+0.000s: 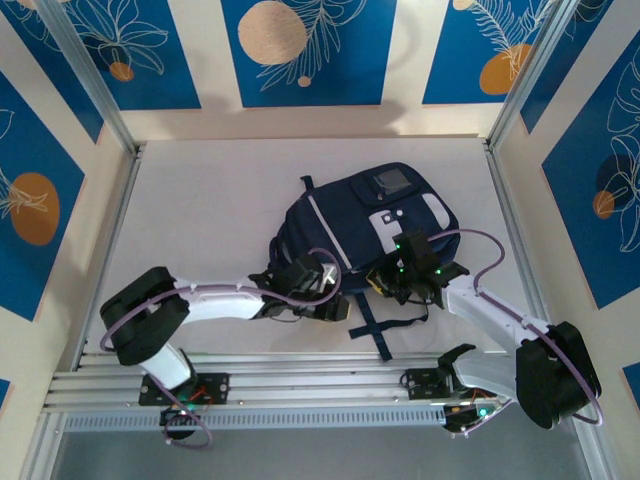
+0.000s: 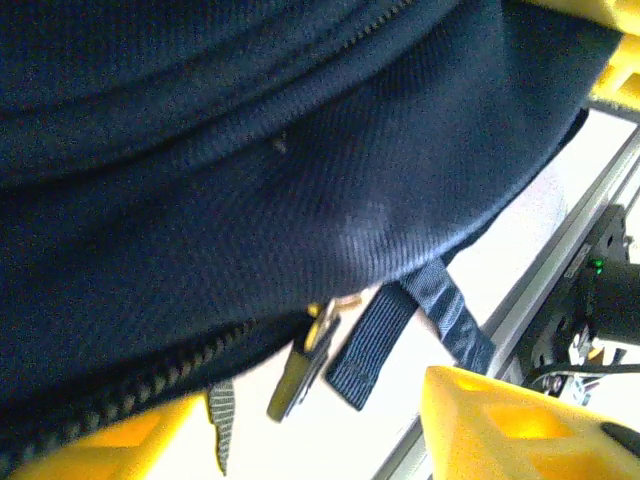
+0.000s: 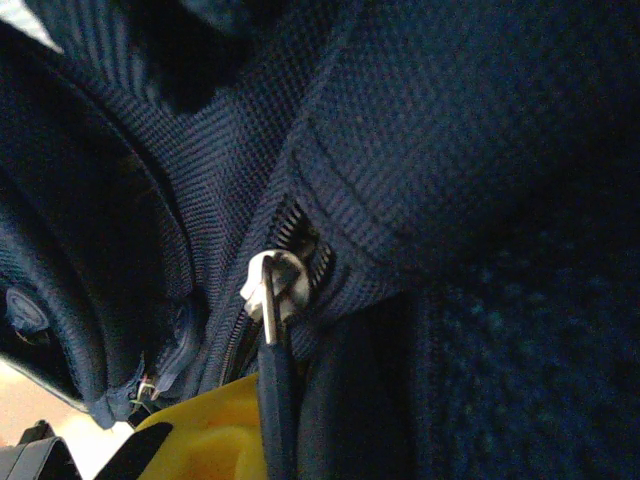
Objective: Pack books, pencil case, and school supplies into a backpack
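The navy backpack (image 1: 370, 225) lies in the middle of the table, its straps toward the arms. My left gripper (image 1: 322, 300) is at its near left edge, open. In the left wrist view its yellow fingers (image 2: 500, 425) stand wide apart, and a metal zipper pull (image 2: 300, 375) hangs free between them under the backpack's fabric (image 2: 250, 200). My right gripper (image 1: 402, 280) is at the near right edge, shut on a dark zipper pull tab (image 3: 275, 390) below a silver slider (image 3: 275, 285); one yellow finger (image 3: 200, 435) shows beside it. The books, pencil case and school supplies are out of view.
A loose dark strap (image 1: 375, 335) trails from the backpack toward the aluminium rails (image 1: 300, 375) at the near edge. Metal frame posts (image 1: 110, 230) border the table left and right. A webbing strap (image 2: 375, 345) hangs next to the left gripper's zipper pull.
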{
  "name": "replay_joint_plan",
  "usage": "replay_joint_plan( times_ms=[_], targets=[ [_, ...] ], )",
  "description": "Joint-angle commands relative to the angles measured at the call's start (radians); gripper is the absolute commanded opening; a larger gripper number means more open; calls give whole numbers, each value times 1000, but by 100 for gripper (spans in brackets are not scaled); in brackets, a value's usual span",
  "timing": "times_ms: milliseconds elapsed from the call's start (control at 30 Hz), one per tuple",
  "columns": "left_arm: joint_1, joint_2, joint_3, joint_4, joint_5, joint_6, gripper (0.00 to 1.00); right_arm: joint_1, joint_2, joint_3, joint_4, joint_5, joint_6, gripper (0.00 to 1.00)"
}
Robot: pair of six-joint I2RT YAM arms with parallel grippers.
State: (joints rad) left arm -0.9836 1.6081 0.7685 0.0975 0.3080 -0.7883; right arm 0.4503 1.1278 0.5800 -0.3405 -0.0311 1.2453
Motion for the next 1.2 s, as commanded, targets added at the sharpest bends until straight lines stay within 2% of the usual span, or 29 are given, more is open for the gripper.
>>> replay_joint_plan(
  times_ms=[0, 133, 200, 467, 767, 1167],
  targets=[
    [6, 22, 36, 47, 18, -8, 47, -12, -18, -9, 47, -8, 18, 0],
    [6, 35, 52, 36, -11, -6, 44, -12, -14, -14, 58, -12, 23, 0],
    [6, 43, 58, 35, -20, -5, 39, -12, -14, -17, 61, -14, 26, 0],
    [7, 53, 59, 7, -42, 11, 0, -19, -17, -26, 55, -7, 25, 0],
    [12, -46, 27, -154, -127, 64, 0, -25, -46, -29, 4, 52, -3, 0],
    [54, -99, -26, -282, -93, 114, 0, -48, -42, 26, -124, 168, -56, 0]
  ],
)
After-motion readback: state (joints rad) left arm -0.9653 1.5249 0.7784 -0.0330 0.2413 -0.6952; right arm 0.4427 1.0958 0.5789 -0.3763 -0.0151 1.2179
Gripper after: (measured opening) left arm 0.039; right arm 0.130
